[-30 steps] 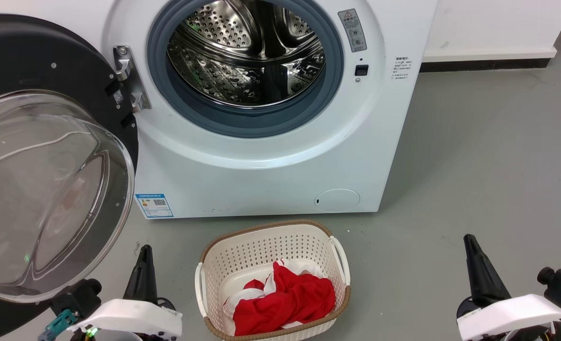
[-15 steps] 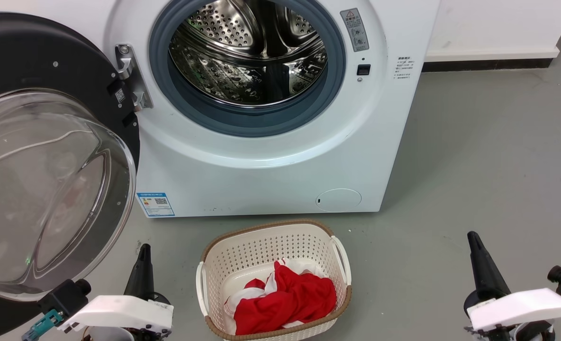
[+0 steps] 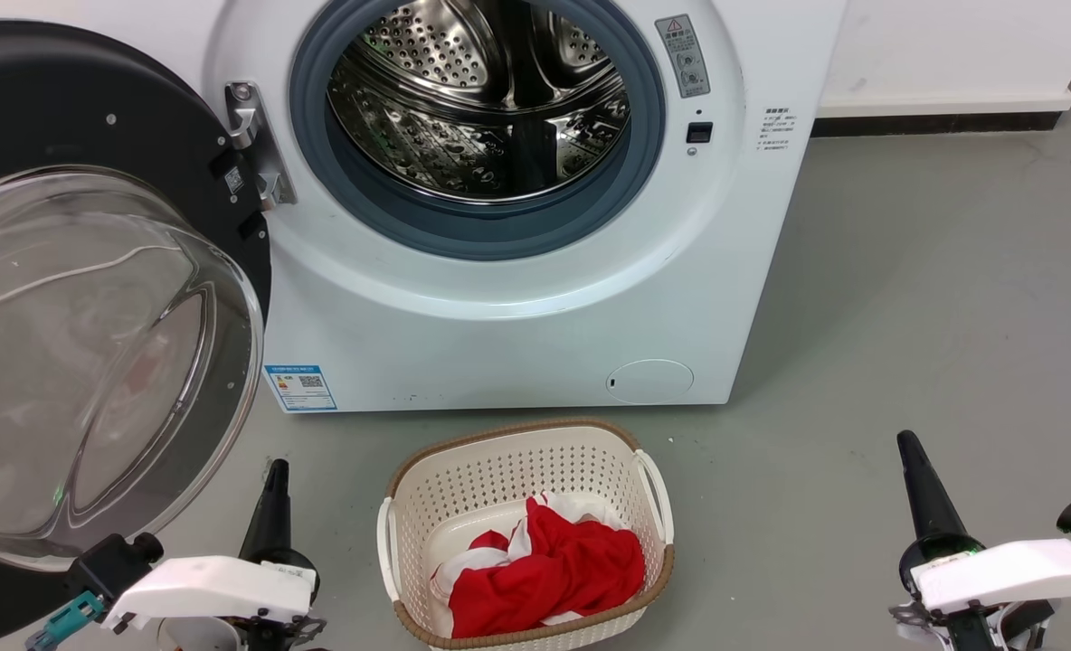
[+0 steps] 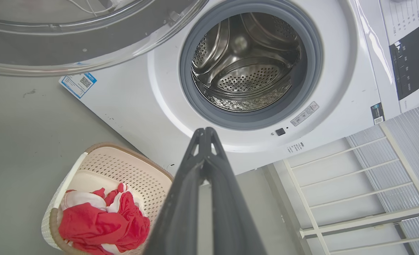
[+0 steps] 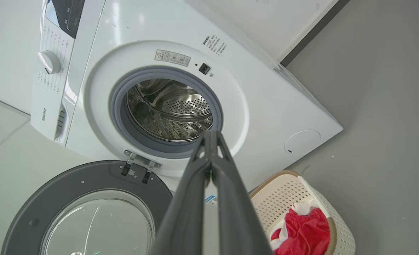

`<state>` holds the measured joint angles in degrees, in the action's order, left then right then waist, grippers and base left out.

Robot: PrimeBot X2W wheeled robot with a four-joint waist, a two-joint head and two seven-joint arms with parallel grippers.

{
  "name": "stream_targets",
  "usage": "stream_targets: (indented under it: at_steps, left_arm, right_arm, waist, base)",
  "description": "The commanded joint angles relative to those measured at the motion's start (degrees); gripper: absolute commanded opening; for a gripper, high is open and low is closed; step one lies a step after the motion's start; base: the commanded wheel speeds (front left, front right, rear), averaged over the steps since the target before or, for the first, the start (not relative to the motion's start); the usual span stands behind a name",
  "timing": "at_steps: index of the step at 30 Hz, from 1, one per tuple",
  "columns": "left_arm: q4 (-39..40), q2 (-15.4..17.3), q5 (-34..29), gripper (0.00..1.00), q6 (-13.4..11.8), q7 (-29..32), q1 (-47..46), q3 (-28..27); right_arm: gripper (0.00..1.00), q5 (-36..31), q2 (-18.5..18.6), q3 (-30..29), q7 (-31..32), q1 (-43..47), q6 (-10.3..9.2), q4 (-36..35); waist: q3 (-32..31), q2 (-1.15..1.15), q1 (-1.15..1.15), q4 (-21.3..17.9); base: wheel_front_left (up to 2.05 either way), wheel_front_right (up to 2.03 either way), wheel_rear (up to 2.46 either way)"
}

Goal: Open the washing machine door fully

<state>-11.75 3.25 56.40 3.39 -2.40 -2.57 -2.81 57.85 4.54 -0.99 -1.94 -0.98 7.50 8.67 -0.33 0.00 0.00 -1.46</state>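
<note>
Left hand: both fingers are pressed together with nothing between them. This is confirmed in the left wrist view, where the tips meet in a point. The hand is held low at 7 o'clock of the head view, just below the lower rim of the washing machine door. No contact with the rim is seen.

Right hand: its fingers are likewise together and empty. It is held at 5 o'clock over bare floor, well apart from the machine.

Door: it is swung out on its metal hinge to 9 o'clock of the drum opening, with the inner face and bulging glass bowl turned toward the camera. In the right wrist view the black disc faces much the same way as the machine front. The steel drum and the grey rubber ring are fully exposed.

Judgement: the door is taken to be at or near the end of its swing, so the task is read as done or nearly so. The shut, empty hands are judged to be held low and wide to keep clear of the door's arc.

Basket: it holds a red-and-white cloth and stands on the floor at 6 o'clock of the machine, between the hands. It is judged to lie outside the door's sweep.

If a last push is needed, the left hand is nearest. The black rim is thought a safer contact than the slick glass.
</note>
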Motion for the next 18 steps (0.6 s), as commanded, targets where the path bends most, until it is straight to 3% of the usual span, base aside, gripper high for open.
stream_targets:
  at_steps: [1,18]
  left_arm:
    - [0.3,0.1,2.1,0.0,0.4,0.5,-1.5,-0.5]
    - [-0.5,-0.1,12.5,0.0,1.7,3.2,-2.3,-1.5]
  right_arm:
    - [0.0,2.3,0.4,-0.2,0.4,-1.3,0.0,-0.1]
    - [0.0,12.9,0.4,-1.0,2.3,-2.7,-0.01,1.5]
  waist:
    - [0.0,0.0,0.0,0.0]
    - [0.1,0.0,0.0,0.4]
  base:
    - [0.0,0.0,0.0]
    - [0.0,0.0,0.0]
